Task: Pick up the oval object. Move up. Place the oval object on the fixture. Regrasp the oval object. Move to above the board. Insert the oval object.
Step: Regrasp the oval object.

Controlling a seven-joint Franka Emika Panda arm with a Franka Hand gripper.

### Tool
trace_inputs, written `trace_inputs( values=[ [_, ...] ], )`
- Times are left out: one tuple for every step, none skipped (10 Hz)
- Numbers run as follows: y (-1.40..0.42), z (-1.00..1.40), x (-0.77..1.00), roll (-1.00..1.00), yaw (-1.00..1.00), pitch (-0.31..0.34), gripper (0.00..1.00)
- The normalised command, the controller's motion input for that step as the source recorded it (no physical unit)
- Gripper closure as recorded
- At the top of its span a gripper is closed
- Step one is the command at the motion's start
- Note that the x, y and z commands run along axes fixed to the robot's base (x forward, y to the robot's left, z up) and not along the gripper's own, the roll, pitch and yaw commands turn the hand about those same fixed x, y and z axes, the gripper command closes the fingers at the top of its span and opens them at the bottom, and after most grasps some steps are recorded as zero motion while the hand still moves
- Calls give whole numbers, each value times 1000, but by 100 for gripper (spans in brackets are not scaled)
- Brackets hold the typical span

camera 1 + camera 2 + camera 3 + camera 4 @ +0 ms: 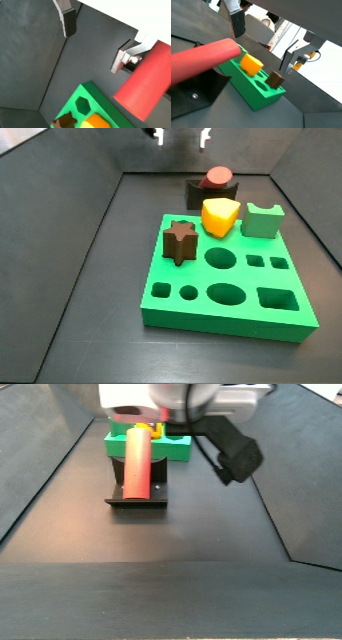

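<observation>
The oval object lies across the fixture, just behind the board, while the gripper hangs high above with its fingers spread and holding nothing. It looks rigid, light and smooth — likely slippery — so I'd grip it squarely at mid-length.

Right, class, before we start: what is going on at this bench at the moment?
A one-armed robot is part-way through a peg-fitting job. The salmon-red oval object lies on the dark fixture, and nothing grips it. The gripper hangs open and empty high above the fixture; in a wrist view one finger stands well clear of the peg. Beyond the fixture lies the green board, which already carries a yellow wedge and a dark brown star peg. Its oval hole is still free.
</observation>
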Motion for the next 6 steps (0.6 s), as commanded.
trace_inputs(
  values=[
    [-1000,-507,-405,831,-1000,1,0],
    [-1000,-467,-232,834,-1000,-12,0],
    [-1000,-383,-129,828,-1000,-34,0],
    [-888,-253,-75,815,-1000,-72,0],
    [-665,-161,-75,809,-1000,-103,0],
    [-380,-57,-71,804,-1000,-145,0]
  ],
)
